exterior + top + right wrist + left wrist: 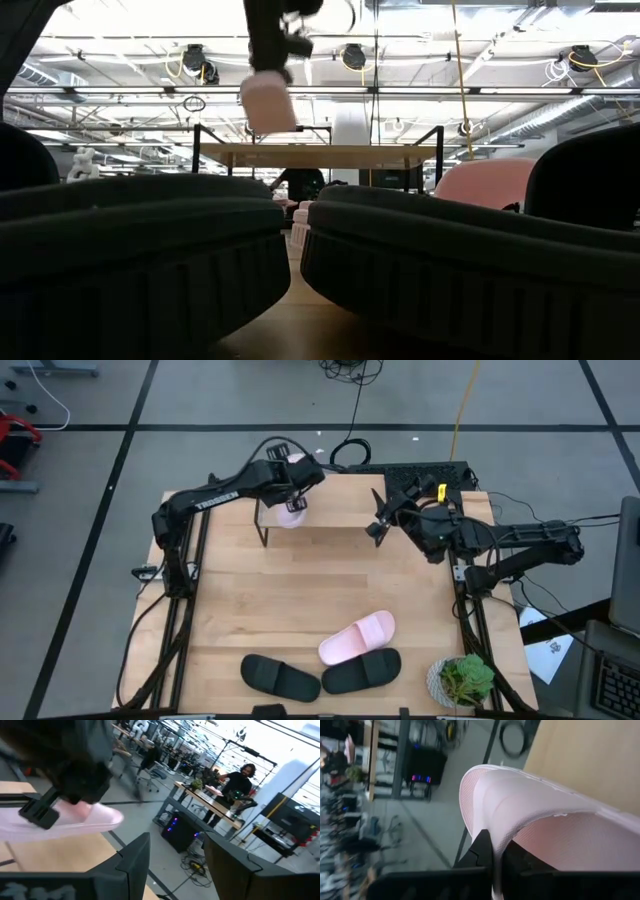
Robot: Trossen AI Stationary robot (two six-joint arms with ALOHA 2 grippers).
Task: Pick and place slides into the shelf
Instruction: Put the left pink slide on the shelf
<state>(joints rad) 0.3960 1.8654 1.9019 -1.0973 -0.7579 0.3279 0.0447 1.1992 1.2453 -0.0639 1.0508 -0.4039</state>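
Note:
My left gripper (pixel 296 488) is shut on one pale pink slide (pixel 291 512) and holds it in the air over the left end of the shelf (pixel 335 500), a low wood plank on black legs at the table's far edge. In the low view this slide (pixel 268 102) hangs above the plank (pixel 320 155). My right gripper (pixel 378 522) is open beside the shelf's right end and touches nothing. The second pink slide (pixel 357 637) and both black slides (pixel 280 677) (pixel 362 670) lie flat on the table near its near edge. My left gripper holds the pink slide by the edge of its wide strap (pixel 496 837), pinched between the two fingers (pixel 481 851). The fingers come in at a slant. The slide is lifted clear and hangs below the fingers (pixel 268 102), above the shelf's plank.
A small potted plant (pixel 462 680) stands at the table's near right corner. Bare tabletop (pixel 300 580) lies between the shelf and the three slides. A person (pixel 239 779) stands at a desk far behind the table.

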